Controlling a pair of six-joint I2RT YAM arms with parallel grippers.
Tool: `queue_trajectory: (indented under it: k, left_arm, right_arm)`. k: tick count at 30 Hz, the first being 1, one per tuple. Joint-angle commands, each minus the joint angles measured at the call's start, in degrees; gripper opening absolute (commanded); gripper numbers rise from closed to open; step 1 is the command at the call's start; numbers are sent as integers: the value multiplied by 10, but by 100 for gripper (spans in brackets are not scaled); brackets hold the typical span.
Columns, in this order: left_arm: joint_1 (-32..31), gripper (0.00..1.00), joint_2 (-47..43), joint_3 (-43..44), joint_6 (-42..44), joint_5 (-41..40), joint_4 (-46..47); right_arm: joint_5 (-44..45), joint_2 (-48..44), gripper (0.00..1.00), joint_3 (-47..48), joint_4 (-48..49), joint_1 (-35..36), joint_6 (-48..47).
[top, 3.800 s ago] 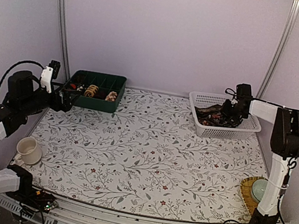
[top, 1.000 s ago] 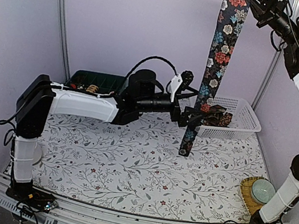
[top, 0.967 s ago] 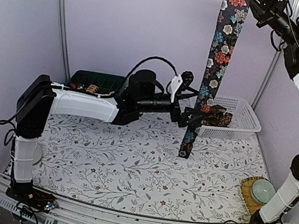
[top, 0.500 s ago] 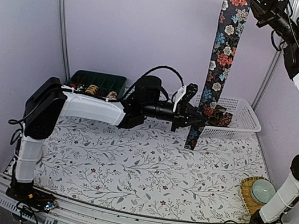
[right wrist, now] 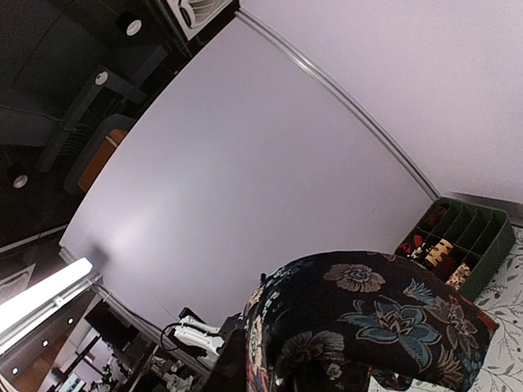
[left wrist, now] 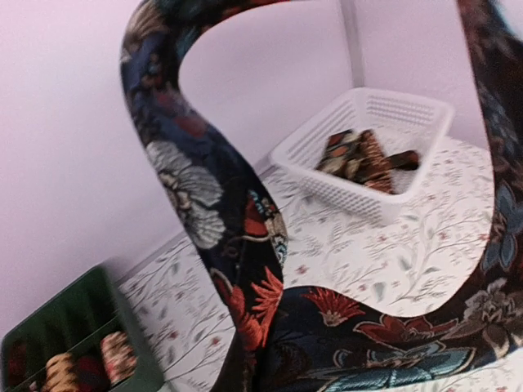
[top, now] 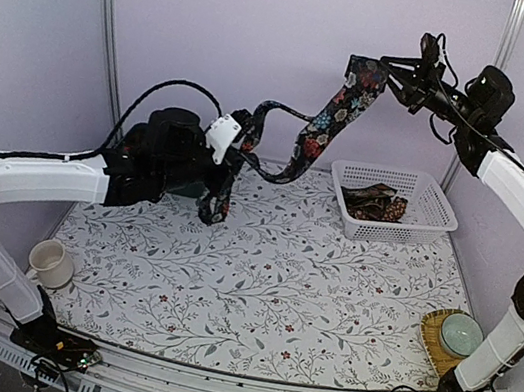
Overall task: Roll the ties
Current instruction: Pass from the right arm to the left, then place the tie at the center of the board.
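Observation:
A dark floral tie (top: 319, 130) stretches in a sagging arc between my two grippers above the table. My left gripper (top: 232, 150) is shut on its narrow part, and the short tail (top: 212, 203) hangs below. The wide end sits at my right gripper (top: 387, 73), high at the back right. The tie (right wrist: 376, 318) covers those jaws in the right wrist view, so their state is hidden. In the left wrist view the tie (left wrist: 204, 188) loops up from the bottom and hides the fingers. More ties (top: 372, 203) lie in the white basket (top: 440, 222).
The white basket (left wrist: 409, 106) stands at the back right with its ties (left wrist: 364, 155). The green compartment tray (left wrist: 73, 327) at the back left holds coiled ties (left wrist: 114, 359). A mug (top: 51, 263) stands near left, and a bowl on a woven mat (top: 461, 333) near right.
My left gripper closed on the hanging tie and pulled it left and back. The right arm came down from the top, so the tie now arcs instead of hanging straight.

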Motion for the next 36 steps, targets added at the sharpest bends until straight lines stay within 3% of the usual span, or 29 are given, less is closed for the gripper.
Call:
queue_trajectory:
  k: [1,4,5,8,10,14,21,25,28,31,34,36]
  left_arm:
    - [6,0,-61,-38,55,-196,-98]
    - [-5,0,-69,-52,106,-314,-175]
    - [-8,0,-67,-57,114,-344,-203]
    - [-16,0,-60,-83,119,-407,-263]
    - [-21,0,-53,-106,124,-439,-286]
    - [-23,0,-35,-163,159,-497,-287]
    - [-31,0,-16,-192,189,-506,-283]
    - [-33,0,-18,-193,190,-501,-301]
    - [-43,0,-27,-180,165,-466,-327]
    - [-58,9,-34,-163,136,-429,-360]
    - [-70,49,-32,-136,101,-387,-409]
    - [-77,65,-33,-118,77,-368,-434]
  right_arm:
    - [-43,-63,40,-64,72,7,-45]
    - [-58,-107,94,-159,11,4,-114]
    - [-39,-133,99,-191,-47,2,-155]
    - [121,-214,100,-272,-258,-9,-359]
    - [220,-266,100,-333,-281,-24,-416]
    - [296,-327,100,-382,-297,-43,-440]
    - [293,-339,100,-456,-301,-32,-445]
    - [321,-317,100,-468,-296,8,-450]
    - [394,-264,100,-425,-321,68,-467]
    - [490,-184,100,-362,-353,147,-494]
    - [555,-88,100,-290,-375,206,-488]
    - [595,-16,100,-244,-373,249,-487]
